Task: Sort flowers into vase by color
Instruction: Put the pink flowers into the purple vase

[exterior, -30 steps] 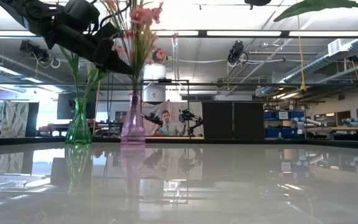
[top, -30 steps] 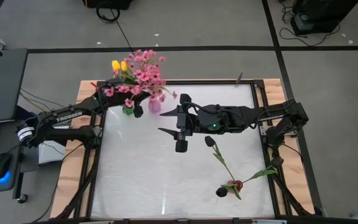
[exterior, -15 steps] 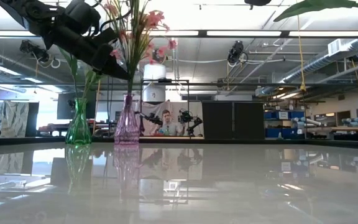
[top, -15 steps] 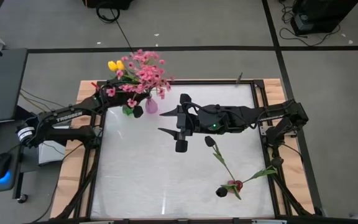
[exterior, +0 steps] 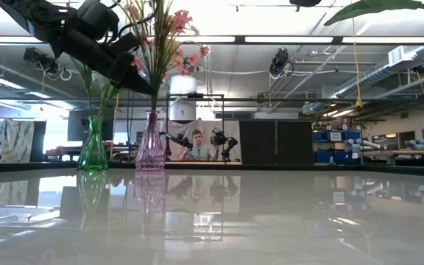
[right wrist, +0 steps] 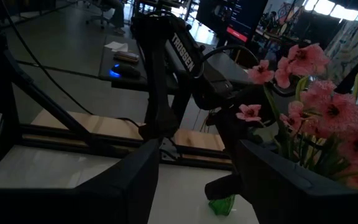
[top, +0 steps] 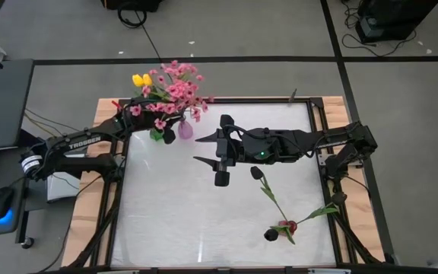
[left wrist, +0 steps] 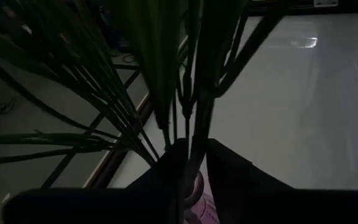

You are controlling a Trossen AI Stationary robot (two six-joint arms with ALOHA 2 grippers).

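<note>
Your left gripper (top: pixel 175 119) sits at the bench's (top: pixel 204 221) far left corner, among the pink flowers' (top: pixel 177 87) stems above the pink vase (exterior: pixel 150 143); its fingers are open only slightly, with the stems between them. The yellow tulips (top: pixel 142 79) stand in the green vase (exterior: pixel 93 146) beside it. Your right gripper (top: pixel 206 149) hangs open and empty over the bench's middle. The dark tulips (top: pixel 274 199) stand in a red vase near the right edge.

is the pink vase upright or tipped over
Upright: in the low view the pink glass vase stands on its base on the table, pink blossom stems rising from its mouth.
</note>
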